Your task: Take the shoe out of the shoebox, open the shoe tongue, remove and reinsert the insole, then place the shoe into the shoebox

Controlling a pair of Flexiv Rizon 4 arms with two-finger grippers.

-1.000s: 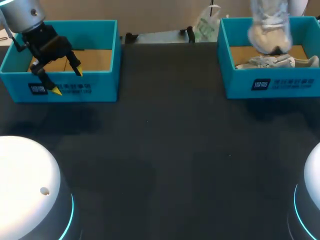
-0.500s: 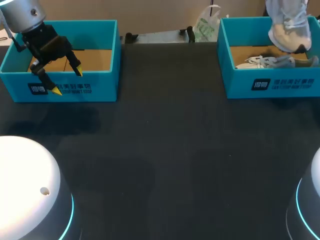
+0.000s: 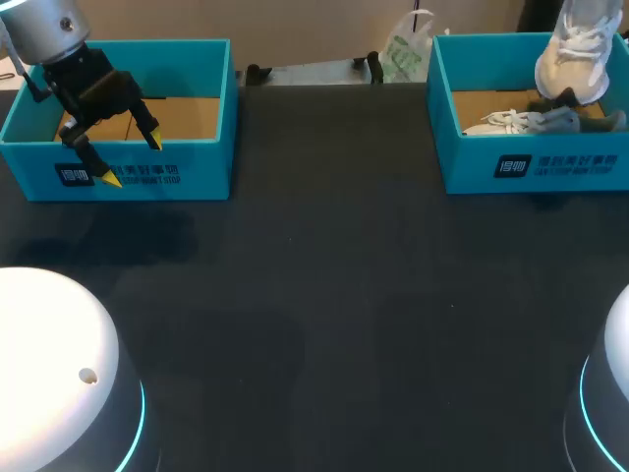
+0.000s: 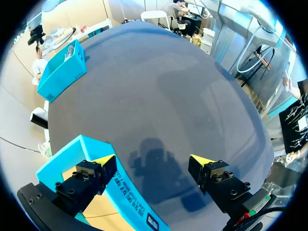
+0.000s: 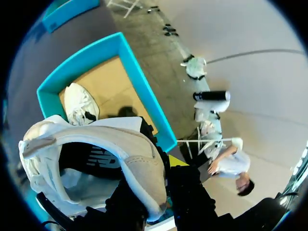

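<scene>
**While your right arm holds the shoe up over its box, your left waits open**

Where the right arm comes in at the head view's far right corner, the pale shoe (image 3: 573,57) hangs lifted above the back part of the right shoebox (image 3: 472,162), laces facing the camera. From the right wrist view, you can see the right gripper (image 5: 163,168) clamped on the shoe (image 5: 96,159) at the rim of its opening. The rim is pinched between the two dark fingers and one yellow tip shows just beside it. The shoe's opening faces the wrist camera, with the dark lining visible inside.

Below it, the right shoebox (image 5: 139,86) sits on the table with its brown cardboard floor showing. A second shoe (image 5: 79,103) lies on that floor. In the head view that second shoe (image 3: 536,121) lies on its side near the box's front wall, its laces loose.

Your left gripper (image 3: 133,159) sits over the front wall of the left shoebox (image 3: 197,167), fingers spread wide and holding nothing. The left wrist view confirms it. The left gripper (image 4: 153,161) has one yellow tip over the left shoebox (image 4: 125,192) and the other over the dark table (image 4: 159,96). The box's front wall runs just beside the first finger.
</scene>
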